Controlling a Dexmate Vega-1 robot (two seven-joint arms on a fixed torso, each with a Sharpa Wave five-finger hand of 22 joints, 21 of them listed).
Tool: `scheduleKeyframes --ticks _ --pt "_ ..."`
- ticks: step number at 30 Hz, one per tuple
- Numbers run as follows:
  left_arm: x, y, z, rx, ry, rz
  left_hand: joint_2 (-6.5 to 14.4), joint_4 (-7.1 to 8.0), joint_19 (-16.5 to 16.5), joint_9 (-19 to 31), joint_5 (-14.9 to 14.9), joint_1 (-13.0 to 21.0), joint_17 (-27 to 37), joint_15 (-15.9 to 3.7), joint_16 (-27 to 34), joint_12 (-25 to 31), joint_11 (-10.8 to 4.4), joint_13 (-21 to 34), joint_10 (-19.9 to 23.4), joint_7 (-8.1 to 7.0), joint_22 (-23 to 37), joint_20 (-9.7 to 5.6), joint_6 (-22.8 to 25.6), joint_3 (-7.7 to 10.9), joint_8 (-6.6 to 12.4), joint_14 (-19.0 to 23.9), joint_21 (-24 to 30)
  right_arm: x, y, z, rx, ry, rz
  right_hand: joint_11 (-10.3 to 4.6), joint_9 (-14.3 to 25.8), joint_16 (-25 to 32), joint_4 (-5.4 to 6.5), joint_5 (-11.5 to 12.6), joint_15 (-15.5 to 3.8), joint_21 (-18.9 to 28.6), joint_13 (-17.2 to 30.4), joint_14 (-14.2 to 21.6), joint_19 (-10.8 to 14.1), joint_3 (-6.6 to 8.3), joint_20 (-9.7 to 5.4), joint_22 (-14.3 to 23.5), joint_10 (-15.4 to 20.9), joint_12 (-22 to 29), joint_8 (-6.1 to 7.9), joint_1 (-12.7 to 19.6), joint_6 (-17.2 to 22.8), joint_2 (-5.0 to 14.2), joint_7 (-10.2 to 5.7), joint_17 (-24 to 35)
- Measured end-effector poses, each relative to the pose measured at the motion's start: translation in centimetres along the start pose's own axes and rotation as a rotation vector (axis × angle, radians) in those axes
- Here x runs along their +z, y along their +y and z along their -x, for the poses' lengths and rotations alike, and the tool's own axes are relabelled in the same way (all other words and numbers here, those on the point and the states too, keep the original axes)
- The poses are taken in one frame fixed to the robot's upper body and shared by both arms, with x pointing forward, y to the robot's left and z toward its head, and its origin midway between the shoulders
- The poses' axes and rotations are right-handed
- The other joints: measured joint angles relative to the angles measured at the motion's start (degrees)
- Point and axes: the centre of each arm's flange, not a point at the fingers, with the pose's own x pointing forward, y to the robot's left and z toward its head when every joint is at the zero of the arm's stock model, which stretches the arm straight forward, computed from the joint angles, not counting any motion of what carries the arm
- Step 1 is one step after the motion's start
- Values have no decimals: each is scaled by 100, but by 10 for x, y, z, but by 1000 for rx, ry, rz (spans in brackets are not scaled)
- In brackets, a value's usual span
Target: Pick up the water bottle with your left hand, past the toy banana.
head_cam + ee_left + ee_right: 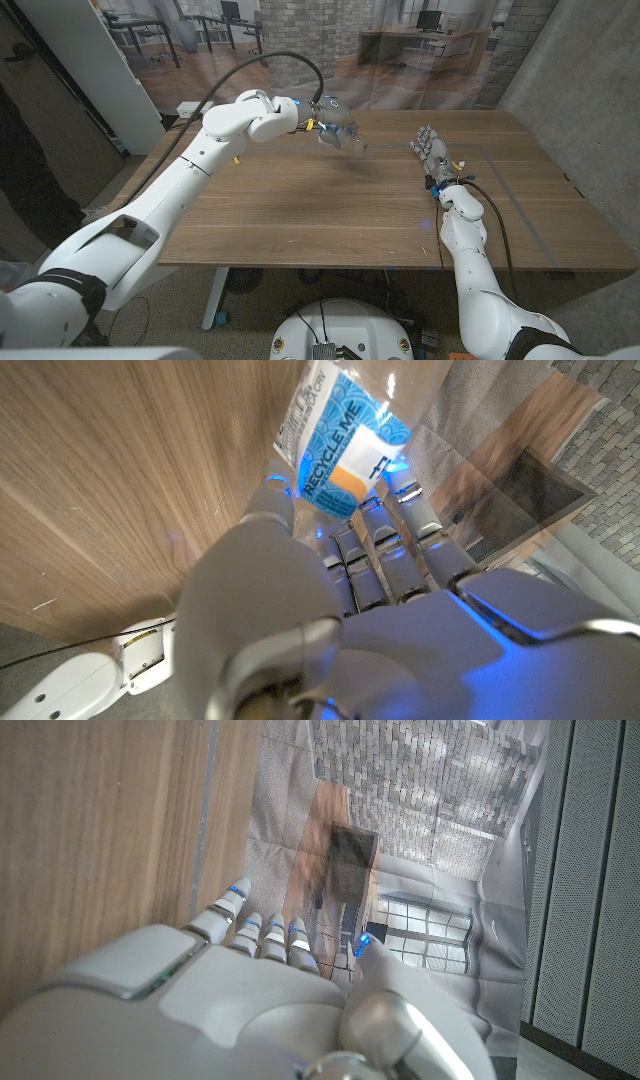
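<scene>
The water bottle (338, 132) was held by the left hand (312, 118) above the far part of the wooden table (350, 210). Its blue "RECYCLE ME" label (345, 445) could be read from the left wrist alone. The right hand (432, 155) was seen near the table's right side, fingers extended and nothing held.

A wooden table (330, 215) stands before a backdrop printed with a brick pillar (300, 25) and desks (420, 40).
</scene>
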Motion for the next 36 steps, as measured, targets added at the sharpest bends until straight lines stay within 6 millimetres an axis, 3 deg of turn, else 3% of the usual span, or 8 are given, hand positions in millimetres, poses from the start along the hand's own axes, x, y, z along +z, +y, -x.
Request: scheduleKeyframes --ticks 36 --pt "-16 25 23 108 88 -47 -10 -63 -92 26 -18 10 79 -9 -55 -62 -1 80 1 -2 -1 33 0 64 0 49 130 12 11 24 -17 -30 26 0 0 0 -24 24 0 0 0 0 0 24 0 0 0 0 0 0 0 0 0 0"
